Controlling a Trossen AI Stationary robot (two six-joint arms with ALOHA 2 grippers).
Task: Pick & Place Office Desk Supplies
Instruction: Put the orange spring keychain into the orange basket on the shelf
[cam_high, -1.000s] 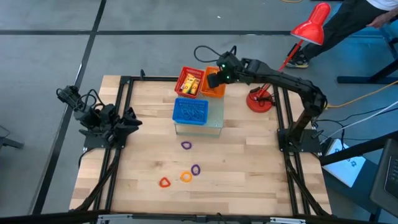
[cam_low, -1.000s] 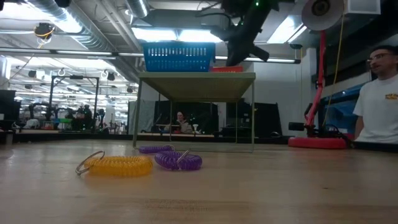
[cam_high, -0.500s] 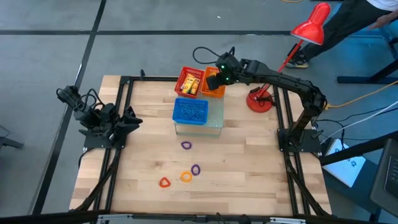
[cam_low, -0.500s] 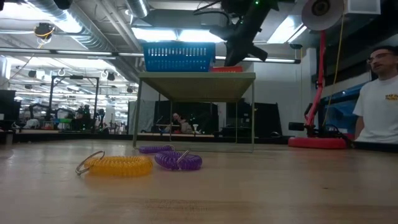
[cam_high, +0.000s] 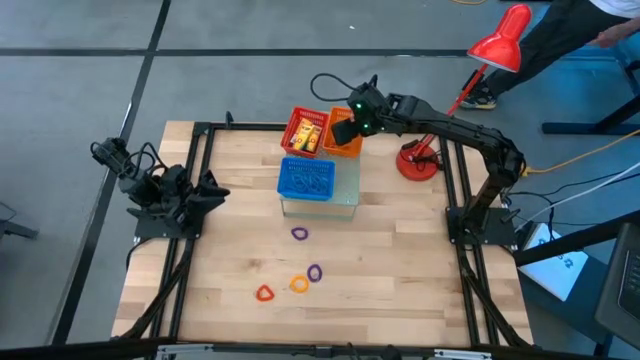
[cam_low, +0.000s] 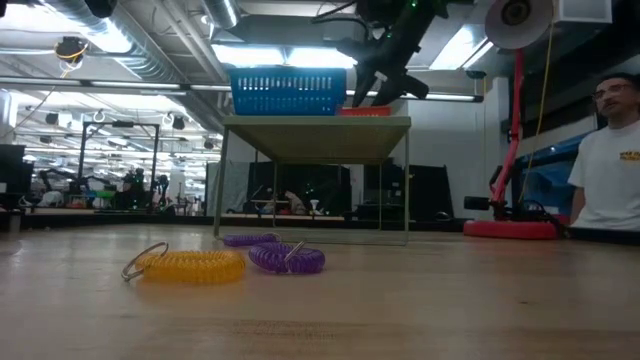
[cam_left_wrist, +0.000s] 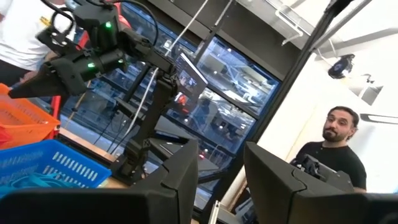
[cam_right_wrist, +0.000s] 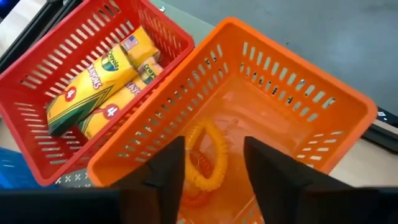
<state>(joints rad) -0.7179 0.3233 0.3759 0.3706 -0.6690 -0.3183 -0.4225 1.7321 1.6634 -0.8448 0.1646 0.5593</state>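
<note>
Up on the raised shelf the sorting is well along: the blue basket (cam_high: 306, 179) has bluish coils in it, the red basket (cam_right_wrist: 93, 74) holds two yellow crayon boxes (cam_right_wrist: 99, 78), and the orange basket (cam_right_wrist: 249, 124) now has an orange coil (cam_right_wrist: 205, 155) lying on its floor, with what looks like another orange or red piece under it. Down on the wooden table (cam_high: 400, 270) four coils are left to collect: a purple one (cam_high: 299, 233) nearest the shelf, another purple one (cam_high: 316, 272), an orange-yellow one (cam_high: 299, 284) just beside it and a red one (cam_high: 264, 293) out at the end. So, by my call, most of the job is done with a handful to go. The right gripper (cam_right_wrist: 208, 168) hangs right over the orange basket, jaws apart and nothing between them, the orange coil lying loose just below. The left gripper (cam_left_wrist: 221, 171) waits off at the table's left edge, jaws parted with nothing in them.
</note>
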